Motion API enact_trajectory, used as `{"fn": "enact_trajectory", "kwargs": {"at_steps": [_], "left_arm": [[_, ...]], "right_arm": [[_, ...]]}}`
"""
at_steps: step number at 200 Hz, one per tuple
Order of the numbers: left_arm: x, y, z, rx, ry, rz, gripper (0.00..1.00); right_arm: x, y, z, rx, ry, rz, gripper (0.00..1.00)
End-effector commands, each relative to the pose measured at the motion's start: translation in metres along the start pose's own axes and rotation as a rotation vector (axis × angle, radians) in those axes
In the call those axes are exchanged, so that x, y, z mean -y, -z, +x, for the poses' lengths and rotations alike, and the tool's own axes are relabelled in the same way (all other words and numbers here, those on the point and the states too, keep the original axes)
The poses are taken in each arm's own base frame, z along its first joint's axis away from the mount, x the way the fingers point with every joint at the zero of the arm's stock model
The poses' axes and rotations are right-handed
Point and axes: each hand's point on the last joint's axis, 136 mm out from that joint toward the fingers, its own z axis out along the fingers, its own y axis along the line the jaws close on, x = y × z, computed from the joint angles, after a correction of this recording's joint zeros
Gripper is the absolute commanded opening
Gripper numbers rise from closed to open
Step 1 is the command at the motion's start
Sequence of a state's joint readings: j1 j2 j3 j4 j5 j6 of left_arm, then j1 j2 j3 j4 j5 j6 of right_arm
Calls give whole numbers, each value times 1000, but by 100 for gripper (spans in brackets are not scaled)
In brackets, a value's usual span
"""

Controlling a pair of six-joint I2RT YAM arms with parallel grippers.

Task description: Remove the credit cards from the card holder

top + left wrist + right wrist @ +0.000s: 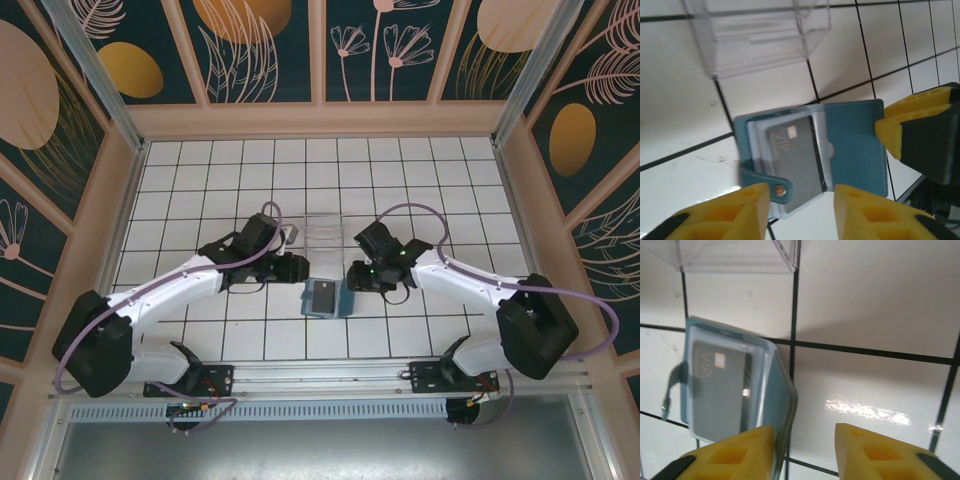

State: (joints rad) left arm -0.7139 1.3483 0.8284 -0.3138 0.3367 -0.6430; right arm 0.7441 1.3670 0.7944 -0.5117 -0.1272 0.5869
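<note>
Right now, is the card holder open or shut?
Open. The card holder lies unfolded, snap strap undone, clear sleeves facing up with the dark card tucked inside.

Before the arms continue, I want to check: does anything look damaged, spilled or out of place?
Nothing stands out. The card holder lies open, a dark card tucked in its clear sleeve, its snap strap loose.

A white-shelled left arm point(168, 288) with chunky black joints and its twin right arm point(460, 281) are trailing looping lilac cables point(412, 205), tiny green lights point(372, 268) are glowing, blocky yellow fingers point(755, 212) are showing black backing
</note>
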Motion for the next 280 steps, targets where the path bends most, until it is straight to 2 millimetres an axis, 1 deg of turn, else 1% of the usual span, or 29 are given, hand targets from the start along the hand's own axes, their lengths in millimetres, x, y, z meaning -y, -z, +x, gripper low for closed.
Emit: {"fn": "enact_trajectory", "kwargs": {"at_steps": [1, 18, 37, 53, 66, 80, 101, 109, 114, 115, 118, 129, 144, 146, 152, 173, 182, 199, 252, 268, 280], "left_arm": [[17, -14, 2, -31, 8, 33, 36], [34, -25, 5, -50, -10, 56, 36], [54, -37, 10, -76, -12, 106, 36], [64, -49, 16, -108, -17, 118, 36], [67, -58, 24, -142, -36, 110, 37], [61, -68, 37, -192, -42, 93, 37], [58, -78, 52, -259, -51, 99, 36], [51, -81, 56, -271, -56, 69, 36], [42, -83, 58, -275, -59, 30, 34], [45, -82, 54, -265, -65, 31, 34], [46, -82, 49, -254, -72, 18, 34], [32, -82, 44, -236, -87, -70, 31], [23, -79, 36, -213, -112, -145, 29], [16, -83, 39, -224, -110, -170, 28], [10, -85, 39, -226, -113, -203, 28], [-5, -84, 34, -217, -136, -288, 27], [-11, -83, 32, -213, -146, -325, 27], [-18, -80, 28, -205, -163, -369, 27], [-44, -74, 26, -211, -203, -493, 26], [-47, -72, 24, -205, -213, -509, 26], [-44, -73, 26, -212, -213, -491, 26]], "right_arm": [[31, -10, 18, -44, -55, 83, 30], [42, -15, 25, -55, -73, 110, 30], [52, -18, 28, -52, -96, 134, 29], [57, -21, 28, -46, -107, 140, 28], [56, -23, 27, -38, -109, 127, 28], [53, -26, 27, -40, -111, 107, 27], [52, -28, 26, -44, -106, 101, 27], [52, -28, 26, -45, -103, 102, 27], [52, -28, 26, -46, -99, 104, 27], [52, -28, 26, -46, -99, 104, 27], [52, -29, 26, -46, -99, 105, 27], [53, -29, 26, -49, -96, 110, 27], [54, -28, 26, -53, -93, 120, 27], [54, -28, 26, -53, -93, 120, 27], [55, -27, 25, -52, -93, 126, 27], [56, -23, 22, -47, -79, 150, 32], [56, -20, 20, -42, -70, 164, 32], [54, -16, 16, -34, -59, 177, 33], [45, -10, 10, -27, -47, 186, 34], [44, -7, 8, -28, -40, 207, 34], [45, -3, 5, -20, -32, 231, 36]]}}
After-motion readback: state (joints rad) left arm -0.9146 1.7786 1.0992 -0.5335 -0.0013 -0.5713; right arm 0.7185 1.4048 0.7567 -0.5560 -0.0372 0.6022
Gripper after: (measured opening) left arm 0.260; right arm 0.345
